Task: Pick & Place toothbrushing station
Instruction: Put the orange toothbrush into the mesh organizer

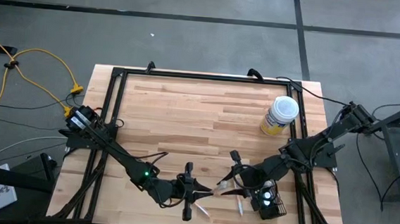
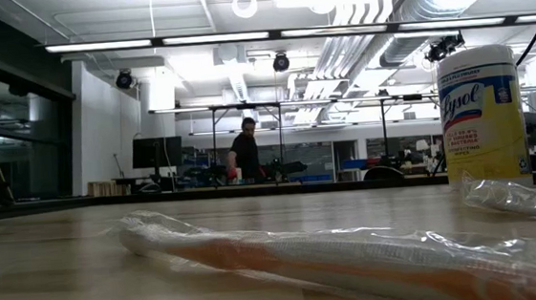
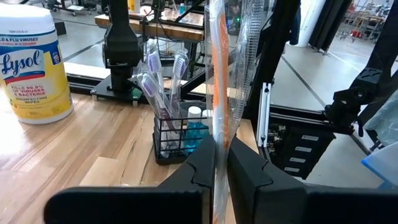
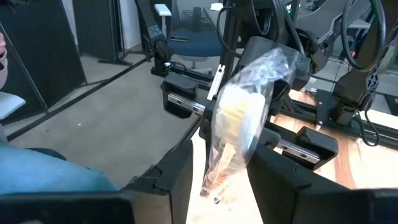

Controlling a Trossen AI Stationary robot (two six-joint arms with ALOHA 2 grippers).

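The toothbrushing station (image 1: 270,205), a small black wire basket holding purple toothbrushes (image 3: 163,81), stands near the table's front right. My left gripper (image 3: 221,146) is shut on an orange toothbrush in a clear wrapper (image 3: 219,74), held above the table left of the basket (image 3: 174,140). In the high view this brush (image 1: 215,191) spans from my left gripper (image 1: 196,191) to my right gripper (image 1: 236,177). My right gripper (image 4: 227,162) is open, its fingers on either side of the wrapper's bristle end (image 4: 239,121). My left gripper pinches the wrapped toothbrush between its two fingers at the orange handle (image 3: 219,134), wrapper and all. The fingers come in roughly level from the table's left. The brush is lifted clear of the table and reaches past the fingertips toward my right gripper. My right gripper stands around the wrapper's bristle end; I cannot tell whether its fingers (image 4: 273,165) touch it.
A yellow Lysol canister (image 1: 279,116) stands at the back right. Two more wrapped toothbrushes (image 1: 200,211) (image 1: 240,208) lie near the front edge; one (image 2: 353,258) fills the low view's foreground. A person (image 2: 244,154) stands far off in the room behind.
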